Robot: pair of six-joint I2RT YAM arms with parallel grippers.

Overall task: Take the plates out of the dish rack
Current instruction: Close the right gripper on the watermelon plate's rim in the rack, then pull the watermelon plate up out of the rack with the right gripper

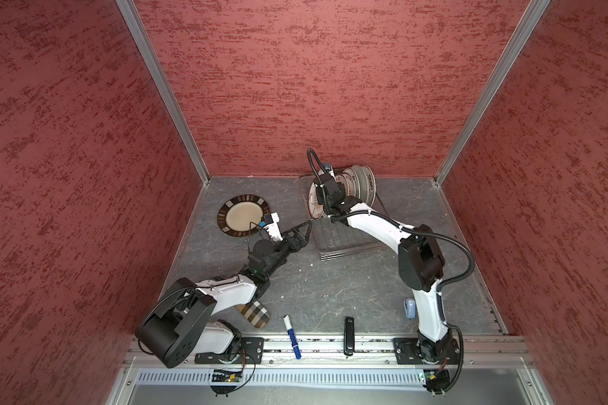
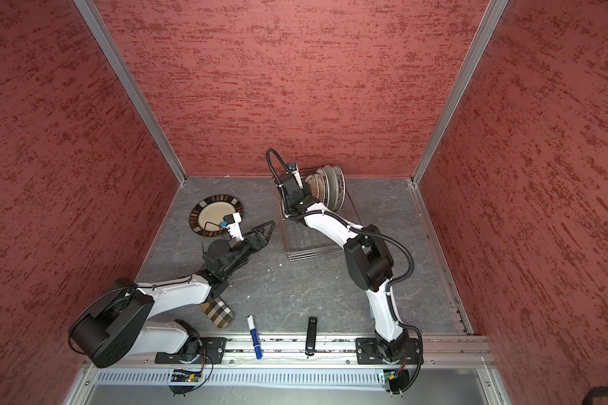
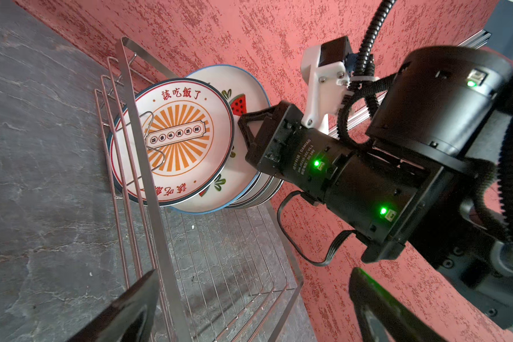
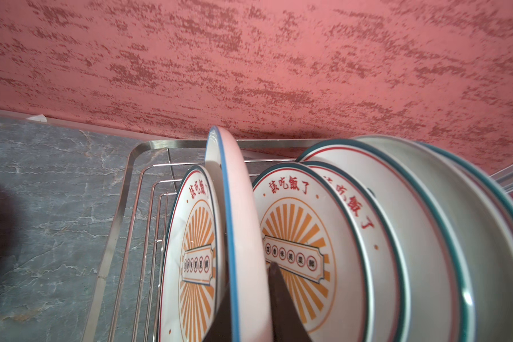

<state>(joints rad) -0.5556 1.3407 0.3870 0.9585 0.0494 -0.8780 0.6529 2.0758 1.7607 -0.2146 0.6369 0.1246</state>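
Observation:
The silver wire dish rack point(image 1: 351, 242) point(image 2: 313, 245) stands at the back of the grey table. Several plates point(image 1: 364, 186) point(image 2: 332, 186) stand on edge in its far end. My right gripper point(image 4: 249, 281) reaches in from above and is shut on the rim of the blue-rimmed watermelon plate point(image 4: 234, 207) point(image 3: 240, 103), which stands behind the front sunburst plate point(image 3: 178, 142). The left gripper point(image 1: 308, 228) point(image 3: 249, 308) hangs open and empty beside the rack's left side. A dark-rimmed plate point(image 1: 243, 215) point(image 2: 215, 214) lies flat on the table at the left.
Near the table's front edge lie a plaid pouch point(image 1: 255, 314), a blue marker point(image 1: 292, 336) and a black stapler-like object point(image 1: 349, 335). A small pale blue object point(image 1: 409, 308) sits beside the right arm. Red walls close in three sides, and the rack stands close to the back one.

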